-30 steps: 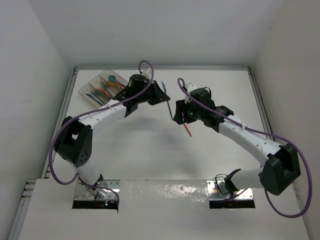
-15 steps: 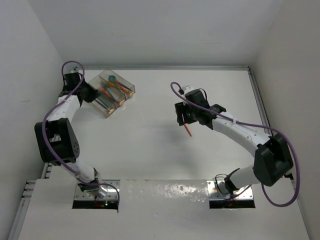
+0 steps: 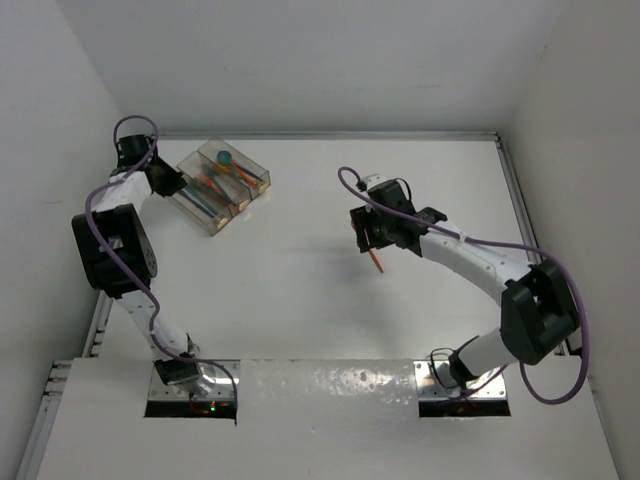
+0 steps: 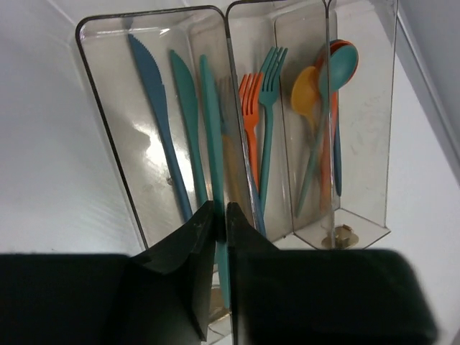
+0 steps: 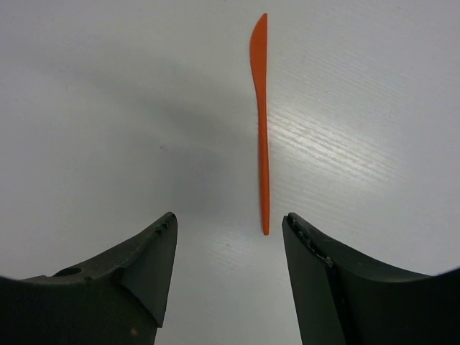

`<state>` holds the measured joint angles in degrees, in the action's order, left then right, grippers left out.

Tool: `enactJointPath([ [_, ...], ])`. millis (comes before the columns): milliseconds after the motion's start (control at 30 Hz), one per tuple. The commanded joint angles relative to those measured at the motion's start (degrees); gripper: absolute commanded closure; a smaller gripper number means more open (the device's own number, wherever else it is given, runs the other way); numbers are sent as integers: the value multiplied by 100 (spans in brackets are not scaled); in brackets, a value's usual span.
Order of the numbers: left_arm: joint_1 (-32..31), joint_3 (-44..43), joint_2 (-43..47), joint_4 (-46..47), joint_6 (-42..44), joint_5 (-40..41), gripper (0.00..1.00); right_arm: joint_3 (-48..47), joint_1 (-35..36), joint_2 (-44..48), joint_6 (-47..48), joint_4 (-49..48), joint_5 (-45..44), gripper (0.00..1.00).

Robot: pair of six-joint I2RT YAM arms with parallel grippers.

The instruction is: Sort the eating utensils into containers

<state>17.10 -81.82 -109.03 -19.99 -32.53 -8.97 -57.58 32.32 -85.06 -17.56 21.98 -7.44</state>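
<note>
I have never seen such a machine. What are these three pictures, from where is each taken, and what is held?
These are two robot arms on a white table, each ending in a two-finger gripper. One picture looks down from above; the other two come from wrist cameras. The left gripper is shut on a teal knife at a clear tray holding knives, forks and spoons in separate compartments. The right gripper is open above an orange knife lying on the table, holding nothing.
</note>
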Motion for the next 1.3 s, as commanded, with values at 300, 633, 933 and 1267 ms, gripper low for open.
enactJointPath([
  [300, 12, 7, 566, -5, 10, -385, 51, -95, -392, -766, 174, -211, 76, 42],
  [633, -1338, 807, 2333, -84, 63, -158, 48, -244, -604, -1645, 236, -150, 630, 46],
  [933, -2982, 1537, 2966, -102, -33, 35, 47, -359, -604, -2243, 192, -150, 727, 62],
  [1267, -4135, 2452, 2985, 934, -385, -561, 46, 62, -560, -1561, -10, -553, 1104, 100],
])
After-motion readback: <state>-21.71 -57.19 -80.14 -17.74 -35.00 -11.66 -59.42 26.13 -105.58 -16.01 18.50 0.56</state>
